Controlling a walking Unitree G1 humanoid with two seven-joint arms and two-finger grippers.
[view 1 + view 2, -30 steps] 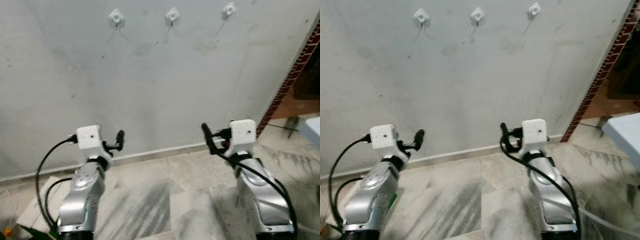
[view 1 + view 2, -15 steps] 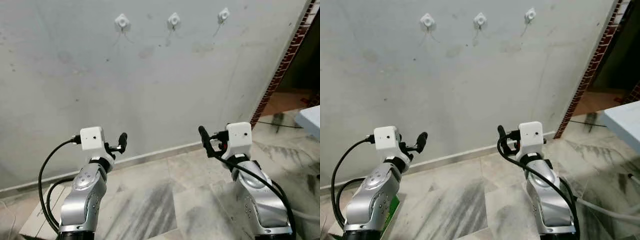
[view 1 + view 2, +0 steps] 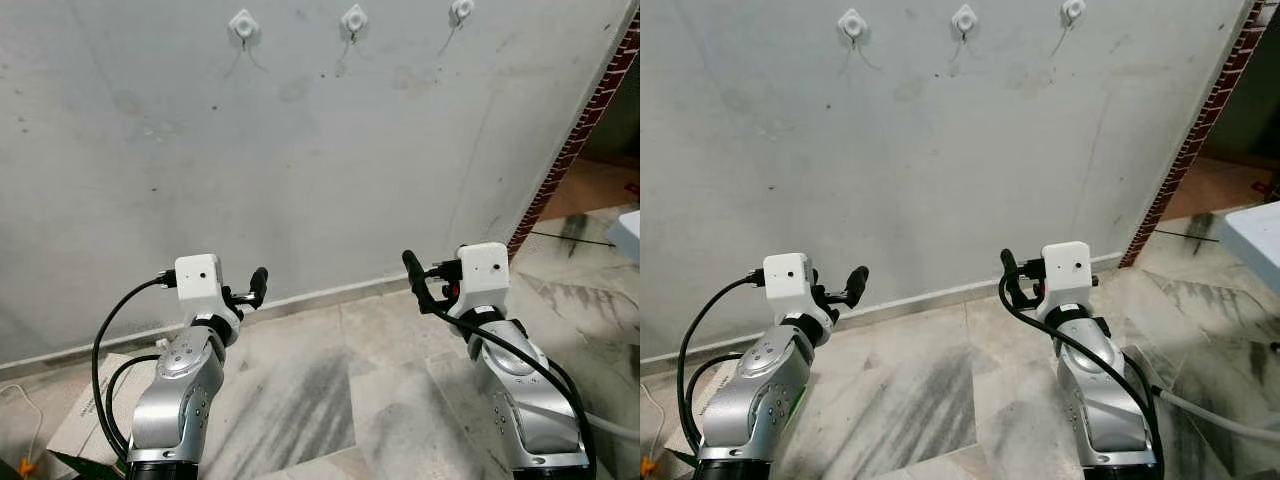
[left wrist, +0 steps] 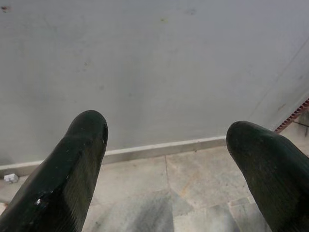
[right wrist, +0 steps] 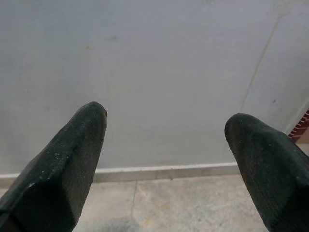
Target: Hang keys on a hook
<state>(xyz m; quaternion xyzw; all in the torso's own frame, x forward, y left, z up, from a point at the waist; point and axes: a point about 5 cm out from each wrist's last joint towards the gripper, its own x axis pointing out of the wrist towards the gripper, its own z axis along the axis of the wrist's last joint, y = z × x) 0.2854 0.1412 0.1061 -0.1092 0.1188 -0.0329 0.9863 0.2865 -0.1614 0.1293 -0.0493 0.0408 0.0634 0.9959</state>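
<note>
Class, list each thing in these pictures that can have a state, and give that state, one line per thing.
Left hook: bare, no keys.
Middle hook: bare, no keys.
Right hook: bare, no keys.
Left gripper: open, holding nothing.
Right gripper: open, holding nothing.
Box: lying flat on the floor by the left arm.
</note>
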